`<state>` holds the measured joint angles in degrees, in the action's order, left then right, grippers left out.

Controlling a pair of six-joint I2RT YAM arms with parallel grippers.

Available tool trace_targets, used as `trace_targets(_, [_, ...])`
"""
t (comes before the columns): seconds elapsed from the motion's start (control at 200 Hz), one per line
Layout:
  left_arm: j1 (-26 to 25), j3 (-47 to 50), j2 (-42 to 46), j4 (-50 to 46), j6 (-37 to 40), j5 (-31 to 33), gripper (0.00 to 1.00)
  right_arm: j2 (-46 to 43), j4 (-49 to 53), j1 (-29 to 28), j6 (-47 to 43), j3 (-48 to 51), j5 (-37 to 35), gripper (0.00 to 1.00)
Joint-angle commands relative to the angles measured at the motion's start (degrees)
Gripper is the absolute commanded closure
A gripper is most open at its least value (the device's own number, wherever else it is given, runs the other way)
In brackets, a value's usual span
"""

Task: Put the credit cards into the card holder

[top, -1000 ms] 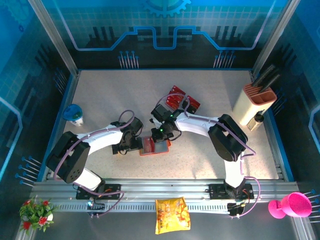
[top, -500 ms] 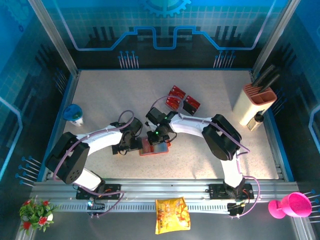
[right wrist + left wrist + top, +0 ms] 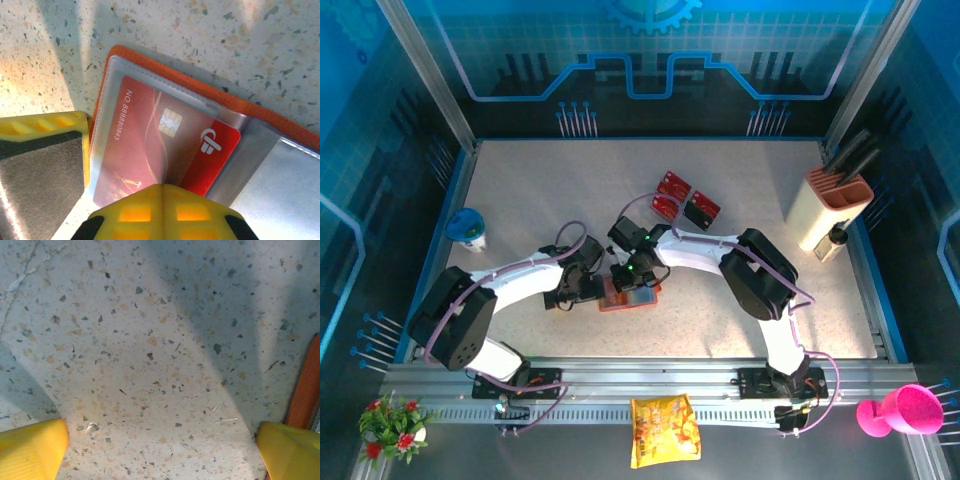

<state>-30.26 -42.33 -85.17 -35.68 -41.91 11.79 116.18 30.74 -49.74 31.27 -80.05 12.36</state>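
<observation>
The orange card holder [image 3: 632, 296] lies open on the table, with its orange rim [image 3: 165, 67] showing in the right wrist view. A red credit card [image 3: 150, 135] sits mostly inside its clear sleeve, one corner still outside. My right gripper [image 3: 162, 200] is shut, and its joined tips press on the card's near edge. My left gripper [image 3: 160, 450] stands open over bare table. Its right fingertip [image 3: 290, 450] is beside the holder's orange edge [image 3: 305, 385], and one of its fingers [image 3: 45, 127] shows at the holder's left side. More red and black credit cards [image 3: 672, 187] lie behind the holder.
A blue and white cup [image 3: 468, 228] stands at the left wall. A beige knife block [image 3: 830, 205] stands at the right. A yellow snack bag [image 3: 663, 430], a pink cup [image 3: 905, 410] and flowers [image 3: 392, 420] sit in front of the rail.
My right gripper has slid left over the holder. The left arm has stayed still.
</observation>
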Motion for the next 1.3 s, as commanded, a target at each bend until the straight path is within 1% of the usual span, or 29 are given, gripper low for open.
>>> trace_targets(0.0, [-0.13,1.02,2.13,1.20,-0.41,0.63,0.01,-4.00,1.78,1.42,0.33,0.43,-0.74,0.95])
trace_targets(0.245, [0.24,2.15,4.22,1.18,-1.16,0.88,0.01,-4.89,2.13,2.37,-0.36,2.42,-1.47,0.95])
trace_targets(0.505, [0.27,3.28,2.00,2.59,-0.63,-0.01,0.01,-3.01,1.33,2.34,-0.15,2.53,-0.95,0.95])
trace_targets(0.835, [0.26,4.53,0.19,4.73,-0.20,-0.85,0.01,1.08,1.82,0.71,-0.28,0.08,-0.10,0.95])
trace_targets(1.291, [0.21,5.41,-0.22,6.35,0.08,-1.26,0.01,3.17,2.48,-1.76,-0.03,-2.43,0.61,0.95])
